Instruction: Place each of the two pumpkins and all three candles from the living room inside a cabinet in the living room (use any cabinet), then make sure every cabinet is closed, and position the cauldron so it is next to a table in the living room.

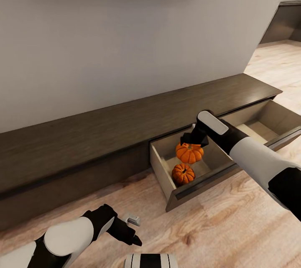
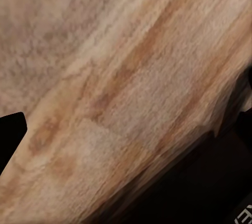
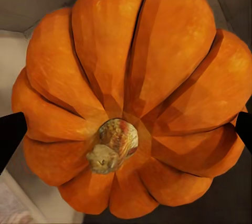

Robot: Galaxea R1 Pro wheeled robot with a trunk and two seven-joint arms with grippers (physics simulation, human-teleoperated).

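Cabinet point(image 1: 125, 130) against white wall, plank floor point(image 1: 234, 226) before it; my right gripper point(image 1: 190, 139) grips one pumpkin point(image 1: 189, 153) over its open drawer point(image 1: 167, 184), second pumpkin point(image 1: 183, 173) inside; left gripper point(image 1: 130, 234) low beside cabinet, grip unreadable.

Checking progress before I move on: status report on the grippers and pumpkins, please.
Right gripper shut on upper pumpkin, over open cabinet drawer. Second pumpkin already inside drawer. Left gripper low over floor, state unclear. Nothing blocking.
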